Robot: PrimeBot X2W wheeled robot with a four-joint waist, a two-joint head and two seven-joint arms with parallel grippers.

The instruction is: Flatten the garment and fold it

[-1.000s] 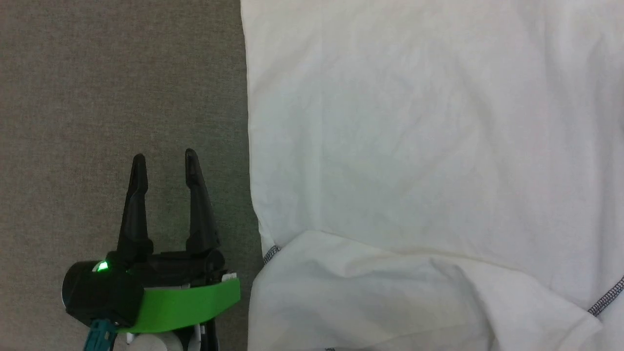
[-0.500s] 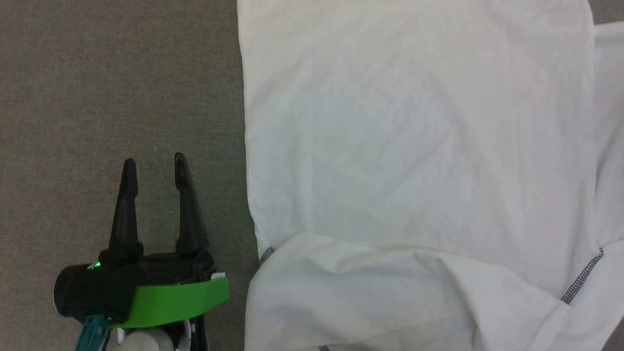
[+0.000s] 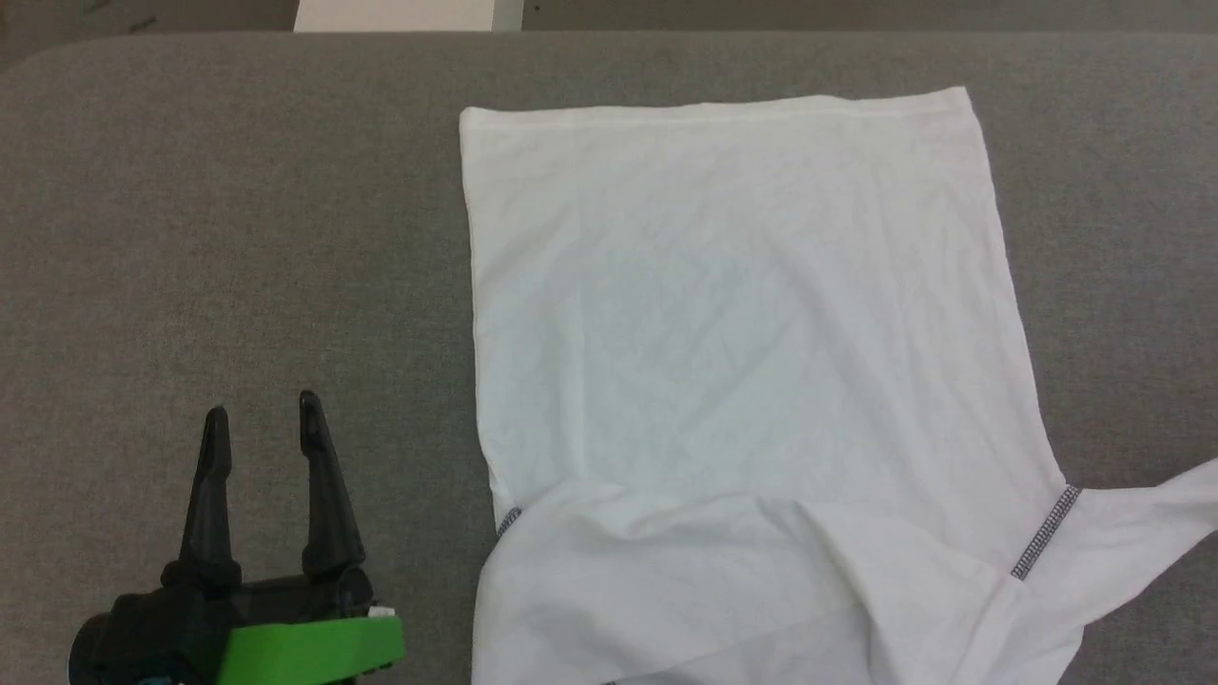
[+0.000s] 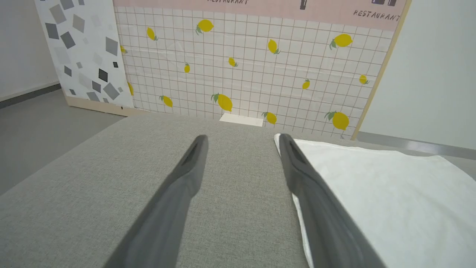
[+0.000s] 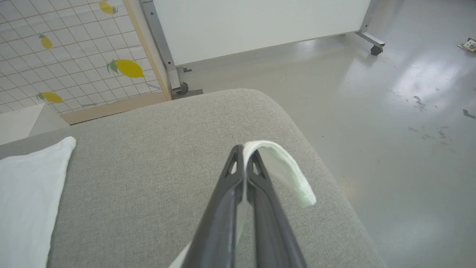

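Fingers point(image 5: 227, 193) of our right claw point(image 5: 243, 149) are clamped together on a narrow white end of the garment point(image 3: 742, 314), held well above the grey worktop point(image 3: 238, 190) near its rounded corner; we judge it the sleeve, drawn sideways to flatten the cloth before folding. Our left claw point(image 3: 259, 414) hangs apart and empty over bare worktop just beside the left edge of the spread body, probably waiting its turn. The sleeve runs off the head view's right edge, the near part is cut off at the bottom, and a turned-over flap hides what lies beneath.
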